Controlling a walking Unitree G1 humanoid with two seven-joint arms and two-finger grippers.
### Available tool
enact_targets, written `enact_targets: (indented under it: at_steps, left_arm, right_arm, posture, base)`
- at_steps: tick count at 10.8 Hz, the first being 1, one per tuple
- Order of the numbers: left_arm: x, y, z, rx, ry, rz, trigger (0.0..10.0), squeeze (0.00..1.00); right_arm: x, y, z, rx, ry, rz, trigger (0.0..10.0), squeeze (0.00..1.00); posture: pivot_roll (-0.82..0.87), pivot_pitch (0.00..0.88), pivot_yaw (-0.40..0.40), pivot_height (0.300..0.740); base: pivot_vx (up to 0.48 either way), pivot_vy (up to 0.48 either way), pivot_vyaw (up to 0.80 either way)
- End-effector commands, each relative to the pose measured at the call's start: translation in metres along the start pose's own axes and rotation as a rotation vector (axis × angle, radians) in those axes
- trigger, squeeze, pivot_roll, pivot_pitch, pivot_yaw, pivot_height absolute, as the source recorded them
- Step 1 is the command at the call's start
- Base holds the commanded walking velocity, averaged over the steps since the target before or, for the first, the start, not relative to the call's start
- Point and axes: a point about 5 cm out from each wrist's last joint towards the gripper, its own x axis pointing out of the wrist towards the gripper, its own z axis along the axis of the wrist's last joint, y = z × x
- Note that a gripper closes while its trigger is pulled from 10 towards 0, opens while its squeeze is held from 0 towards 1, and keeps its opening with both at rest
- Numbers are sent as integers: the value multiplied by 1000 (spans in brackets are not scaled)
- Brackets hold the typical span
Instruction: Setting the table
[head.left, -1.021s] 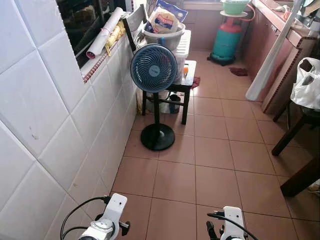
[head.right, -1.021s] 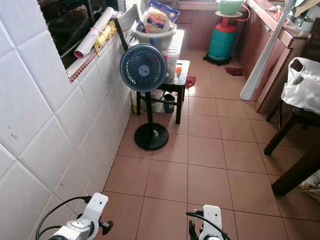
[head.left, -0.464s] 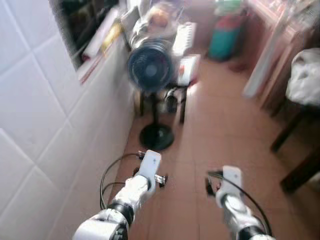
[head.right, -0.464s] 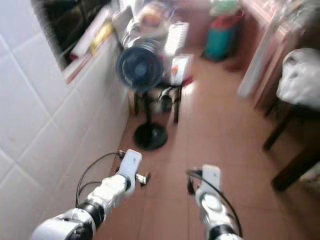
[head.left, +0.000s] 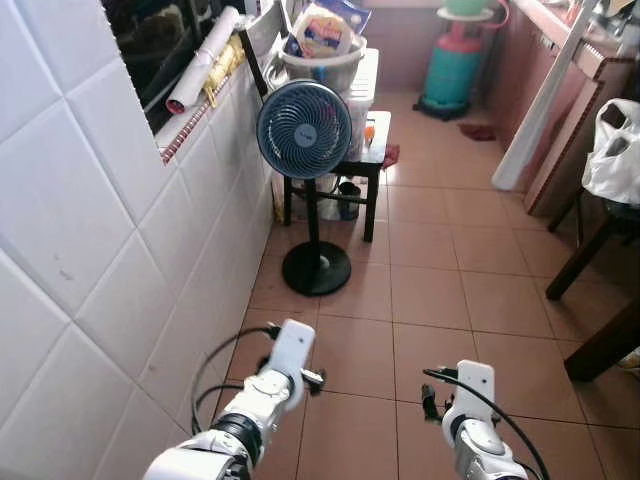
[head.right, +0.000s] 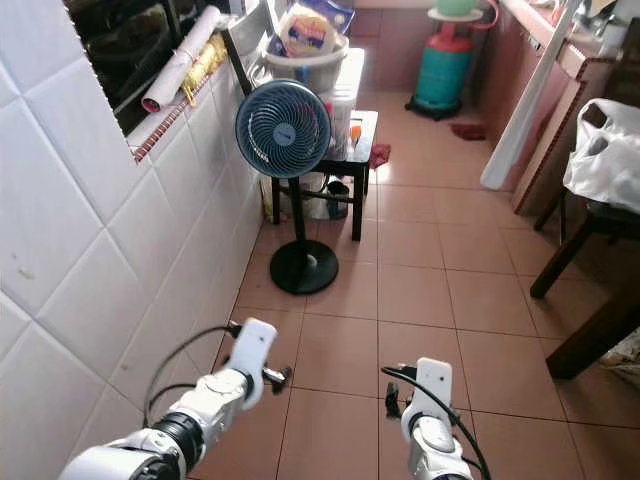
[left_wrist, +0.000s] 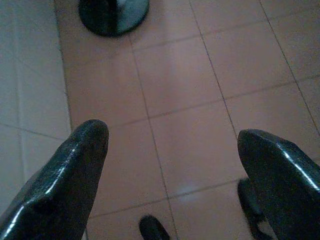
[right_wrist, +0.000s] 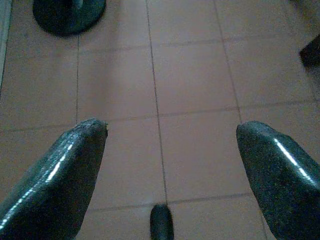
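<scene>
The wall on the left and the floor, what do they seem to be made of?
The white tiled wall looks like glazed ceramic: large square tiles, grey grout lines, a soft sheen. The terracotta-coloured tiled floor also looks ceramic, smooth with a slight gloss, in square tiles with thin dark joints.

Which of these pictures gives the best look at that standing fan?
Either eye view: the fan stands whole there, blue head, pole and round black base, beside the tiled wall. Both wrist views catch just its dark base on the floor, beyond open fingers.
</scene>
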Motion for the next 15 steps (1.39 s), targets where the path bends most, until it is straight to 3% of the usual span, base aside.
enact_targets:
  at_steps: [1,2,3,5,7,8,10,11,13,14,15]
  left_arm:
    - [-1,18,12,-66,-56,66,10000,0]
    - [-3,32,13,-108,-80,114,10000,0]
    - [-5,45,9,-160,-81,153,10000,0]
    - [-9,57,2,-214,-80,72,10000,0]
    - [-14,61,10,-119,-174,-32,10000,0]
    - [-23,60,21,-7,-297,-81,10000,0]
    - [-51,70,35,100,-519,-40,10000,0]
    - [-62,77,36,138,-572,-6,10000,0]
    - [-86,87,21,204,-605,42,10000,0]
    - [-97,89,2,168,-616,119,10000,0]
    - [-103,85,6,179,-662,134,10000,0]
  right_arm:
    - [2,-1,10,-30,-49,32,10000,0]
    - [2,-5,14,-95,-63,39,10000,0]
    - [2,-8,19,-75,-97,63,10000,0]
    - [0,-12,32,-134,-199,82,10000,0]
    - [-6,-13,39,-73,-287,147,10000,0]
    - [-13,-17,44,-32,-350,150,10000,0]
    - [-35,-21,44,-41,-438,147,10000,0]
    - [-47,-25,41,-41,-456,137,10000,0]
    - [-72,-29,40,-58,-491,122,10000,0]
    - [-85,-35,49,-52,-530,83,10000,0]
    - [-95,-41,57,-23,-564,44,10000,0]
  posture:
    - [-131,48,36,740]
    - [-119,49,27,740]
    - [-105,49,23,740]
    - [-77,55,27,740]
    - [-49,58,30,740]
    - [-38,62,34,740]
    - [-24,69,22,740]
    - [-17,72,9,740]
    - [-10,69,-11,740]
    - [-14,62,-22,740]
    - [-17,62,-32,740]
  base:
    - [0,0,0]
    - [0,0,0]
    - [0,0,0]
    - [0,0,0]
    - [0,0,0]
    - [0,0,0]
    - [0,0,0]
    - [0,0,0]
    - [0,0,0]
    - [0,0,0]
    - [0,0,0]
